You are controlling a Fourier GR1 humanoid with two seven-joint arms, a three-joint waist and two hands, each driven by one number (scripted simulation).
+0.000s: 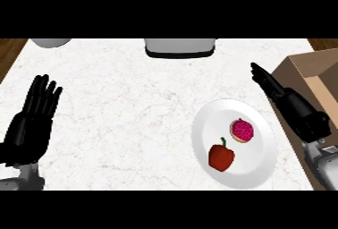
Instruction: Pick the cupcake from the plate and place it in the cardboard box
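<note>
Both of my hands are spread and hold nothing: my left hand [31,123] rests open at nine o'clock, and my right hand [290,105] sits at three o'clock between the plate [204,134] and the cardboard box [303,71]. At about four o'clock the cupcake [242,130] sits on the plate, just above what looks like a red pepper [221,156]. I should swing my right hand over toward the plate, come down from above, and curl round the cupcake alone without nudging the pepper.

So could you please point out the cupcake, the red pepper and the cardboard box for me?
cupcake [242,130], head view, on its pink top.
red pepper [221,157], head view, mid-body.
cardboard box [295,71], head view, on its near outer wall.
</note>
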